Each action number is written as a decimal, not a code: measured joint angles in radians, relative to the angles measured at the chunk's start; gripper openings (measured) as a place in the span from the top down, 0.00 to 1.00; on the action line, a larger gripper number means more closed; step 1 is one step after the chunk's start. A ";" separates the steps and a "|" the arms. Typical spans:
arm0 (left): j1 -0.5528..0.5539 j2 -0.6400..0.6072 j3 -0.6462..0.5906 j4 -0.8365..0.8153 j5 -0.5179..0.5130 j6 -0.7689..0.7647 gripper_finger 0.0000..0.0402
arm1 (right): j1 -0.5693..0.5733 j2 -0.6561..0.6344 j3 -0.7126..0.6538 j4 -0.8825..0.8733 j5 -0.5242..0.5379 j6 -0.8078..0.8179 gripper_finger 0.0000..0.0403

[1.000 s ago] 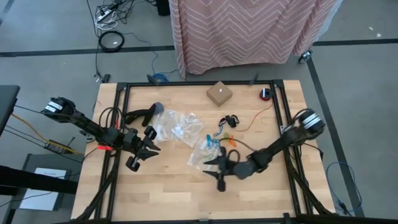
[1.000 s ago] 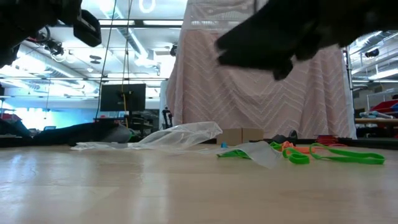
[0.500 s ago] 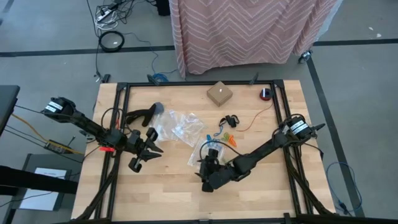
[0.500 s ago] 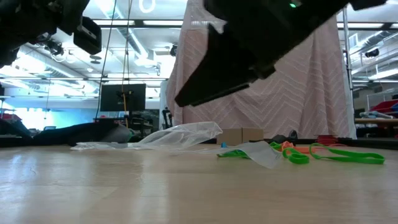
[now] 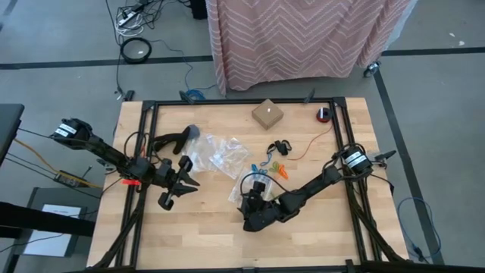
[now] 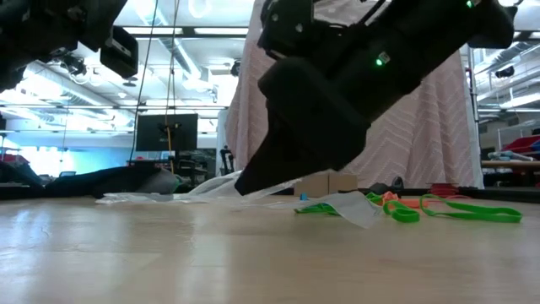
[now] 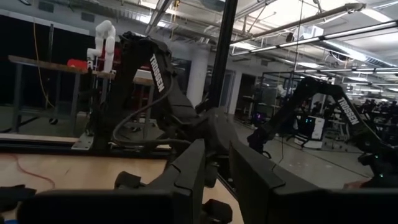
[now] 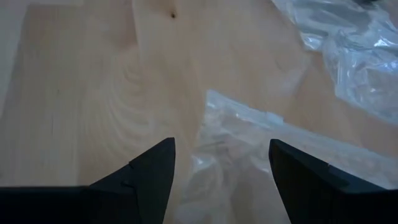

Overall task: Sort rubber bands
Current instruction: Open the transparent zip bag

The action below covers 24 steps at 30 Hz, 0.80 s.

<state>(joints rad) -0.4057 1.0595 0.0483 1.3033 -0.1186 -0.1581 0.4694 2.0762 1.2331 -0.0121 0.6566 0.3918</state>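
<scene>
Rubber bands lie loose at the table's middle: a black one (image 5: 279,146), a blue one (image 5: 262,163) and an orange one (image 5: 281,172); green ones (image 6: 472,213) show in the low view. A small clear bag (image 5: 254,184) lies flat beside them and a larger crumpled one (image 5: 220,154) farther left. My right gripper (image 5: 247,214) is open and tipped nose-down just above the small bag (image 8: 236,155), one finger on either side of its near end. My left gripper (image 5: 176,188) waits above the table's left part, pointing slightly up, with a narrow gap between its fingers (image 7: 193,174) and nothing in it.
A small cardboard box (image 5: 267,114) and a red-and-black object (image 5: 324,114) stand near the far edge. A dark curved tool (image 5: 170,140) lies far left. A thin orange cord (image 5: 311,148) runs right of the bands. Bare wood (image 5: 204,227) spreads along the near edge.
My right gripper has gone toward the table's left edge and down, tipping its fingers from nearly level to slanting down over the small clear bag. The bags and bands lie as before.
</scene>
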 joint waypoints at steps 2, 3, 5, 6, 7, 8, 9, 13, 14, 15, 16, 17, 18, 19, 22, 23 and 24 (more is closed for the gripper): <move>0.000 0.000 0.000 0.001 -0.001 0.000 0.79 | 0.000 0.000 0.000 -0.001 0.000 -0.001 0.39; 0.000 0.000 0.000 0.000 -0.001 0.004 0.79 | 0.000 0.000 0.000 0.002 0.000 0.000 0.39; 0.000 0.000 0.000 0.000 -0.002 0.015 0.79 | 0.000 0.000 0.000 -0.006 0.000 0.008 0.39; 0.000 0.000 0.000 -0.001 -0.003 0.016 0.79 | 0.000 0.006 0.000 -0.008 0.001 0.008 0.39; 0.000 0.000 0.000 -0.001 -0.003 0.017 0.79 | 0.000 0.011 0.000 -0.002 0.001 0.007 0.39; 0.000 0.000 0.000 -0.001 -0.004 0.019 0.79 | 0.000 0.014 0.000 -0.009 0.000 0.001 0.39; 0.000 0.000 0.000 -0.001 -0.004 0.021 0.79 | 0.000 0.021 -0.001 -0.009 -0.004 0.000 0.39; 0.000 0.000 0.000 -0.001 -0.005 0.022 0.79 | 0.000 0.044 0.001 -0.007 -0.022 0.017 0.39; 0.000 0.000 0.000 -0.001 -0.005 0.022 0.79 | 0.000 0.047 0.003 -0.004 -0.010 0.029 0.39; 0.000 0.000 0.000 -0.001 -0.005 0.022 0.79 | 0.002 0.047 0.002 -0.008 0.008 0.037 0.39; 0.000 0.000 0.000 0.000 -0.006 0.022 0.79 | 0.002 0.047 0.002 -0.009 0.013 0.040 0.40; 0.000 0.000 0.000 0.000 -0.009 0.023 0.79 | 0.000 0.048 0.002 -0.012 0.014 0.043 0.41; 0.000 0.000 0.000 0.000 -0.012 0.023 0.79 | -0.001 0.048 0.002 -0.017 0.015 0.049 0.43; 0.000 0.000 0.000 -0.001 -0.014 0.023 0.79 | -0.002 0.048 0.002 -0.029 0.020 0.060 0.46; 0.000 0.000 0.000 -0.001 -0.014 0.023 0.79 | -0.005 0.047 0.003 -0.072 0.029 0.119 0.57; 0.000 0.000 0.000 -0.001 -0.014 0.023 0.79 | -0.006 0.047 0.004 -0.088 0.031 0.141 0.62; 0.000 0.000 0.000 0.000 -0.014 0.023 0.79 | -0.006 0.047 0.004 -0.099 0.033 0.162 0.68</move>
<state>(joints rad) -0.4057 1.0592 0.0483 1.3031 -0.1326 -0.1356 0.4636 2.1231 1.2369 -0.1108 0.6893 0.5534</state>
